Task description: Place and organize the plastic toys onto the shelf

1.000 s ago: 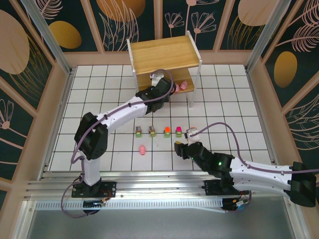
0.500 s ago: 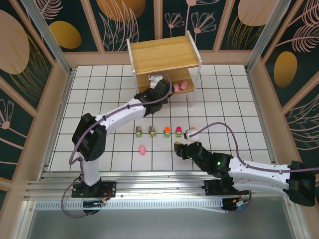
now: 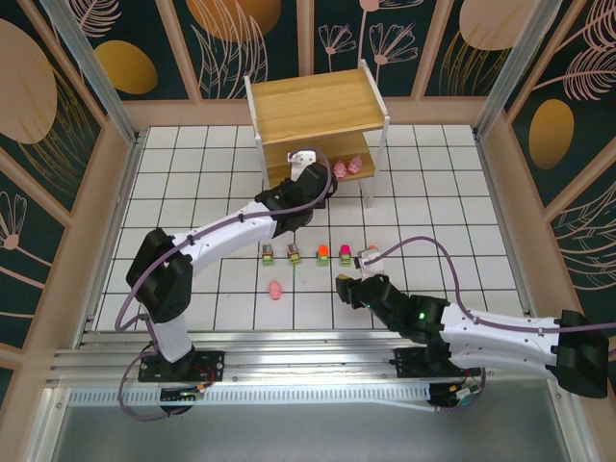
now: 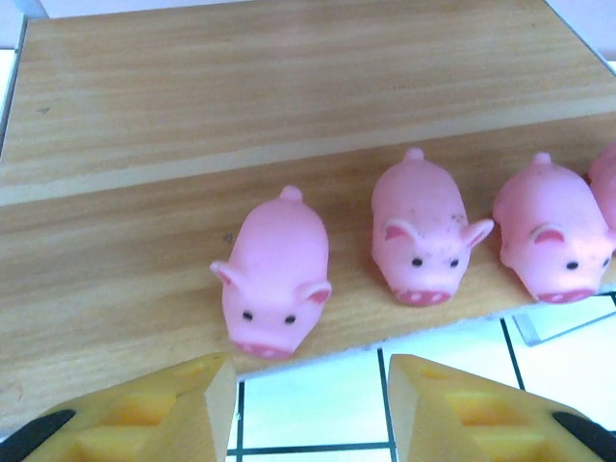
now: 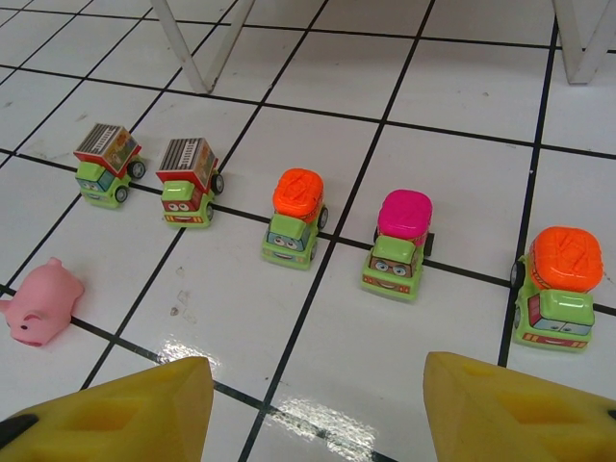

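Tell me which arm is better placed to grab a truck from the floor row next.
Right. The right arm's fingers, open and empty, hover just before the row of trucks. The left arm's fingers are away at the shelf, by the pigs on its lower board.

Five toy trucks stand in a slanting row across the white tiled table (image 5: pixel 462 106), all facing the bottom of the frame: the striped-top truck (image 5: pixel 106 164) at far left, the second striped-top truck (image 5: pixel 190 180), the orange-top truck (image 5: pixel 294 217), the pink-top truck (image 5: pixel 397 243) and the right orange-top truck (image 5: pixel 555 286). A pink pig (image 5: pixel 43 303) sits apart at lower left. White shelf legs (image 5: pixel 197 43) show along the top. The right gripper (image 5: pixel 318 414) spreads its yellow fingers (image 5: pixel 125 404) across the bottom edge, bare tile between them
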Motion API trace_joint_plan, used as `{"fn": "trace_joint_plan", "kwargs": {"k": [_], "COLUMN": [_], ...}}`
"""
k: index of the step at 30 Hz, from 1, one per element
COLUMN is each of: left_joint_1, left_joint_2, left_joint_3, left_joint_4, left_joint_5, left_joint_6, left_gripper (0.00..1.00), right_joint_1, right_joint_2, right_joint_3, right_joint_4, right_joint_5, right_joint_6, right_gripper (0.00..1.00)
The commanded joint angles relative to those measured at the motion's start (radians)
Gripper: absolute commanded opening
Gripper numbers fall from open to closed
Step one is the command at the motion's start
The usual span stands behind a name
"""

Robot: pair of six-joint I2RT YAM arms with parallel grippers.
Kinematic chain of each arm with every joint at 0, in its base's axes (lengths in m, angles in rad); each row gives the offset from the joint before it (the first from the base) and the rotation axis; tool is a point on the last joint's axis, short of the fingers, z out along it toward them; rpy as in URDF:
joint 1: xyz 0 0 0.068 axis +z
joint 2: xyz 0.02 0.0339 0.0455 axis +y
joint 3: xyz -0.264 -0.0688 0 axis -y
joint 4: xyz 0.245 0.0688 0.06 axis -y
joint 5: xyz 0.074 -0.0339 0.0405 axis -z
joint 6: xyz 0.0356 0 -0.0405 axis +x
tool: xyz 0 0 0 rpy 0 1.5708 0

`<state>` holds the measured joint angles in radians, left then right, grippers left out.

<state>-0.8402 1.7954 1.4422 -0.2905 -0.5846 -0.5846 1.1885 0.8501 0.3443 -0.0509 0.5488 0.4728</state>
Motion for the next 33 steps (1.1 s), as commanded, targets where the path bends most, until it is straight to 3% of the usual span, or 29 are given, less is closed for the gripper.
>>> {"fn": "trace_joint_plan", "kwargs": {"k": [1,10,15,20,33], "left_joint_1": [-0.022,-0.103,-0.106,-0.103,0.044], "left_joint_2": [-0.075,-0.286,-0.419,-0.492,-0.636], "left_joint_3": [-0.049,-0.277,-0.433,-0.544,-0.752], "left_joint_4": [0.009,0.022,0.039,0.058,0.151], "left_joint_5": [-0.022,-0.074,-0.099,-0.1,0.016], "left_joint_6": [-0.026,-0.049,-0.053,-0.041,-0.029], "left_gripper": [0.46,0.46,0.48,0.52,0.69], "right_joint_1": [0.01,0.036,0.161,0.246,0.277], "right_joint_2": [0.005,0.124,0.332,0.502,0.751], "right_joint_3": [0.004,0.08,0.208,0.341,0.522], "right_joint_4": [0.014,0.003,-0.059,-0.115,-0.104], "right_joint_5": [0.028,0.028,0.121,0.138,0.056], "right_joint_6": [-0.008,0.087,0.226,0.328,0.355], "right_gripper": [0.61,0.68,0.7,0.71,0.71]}}
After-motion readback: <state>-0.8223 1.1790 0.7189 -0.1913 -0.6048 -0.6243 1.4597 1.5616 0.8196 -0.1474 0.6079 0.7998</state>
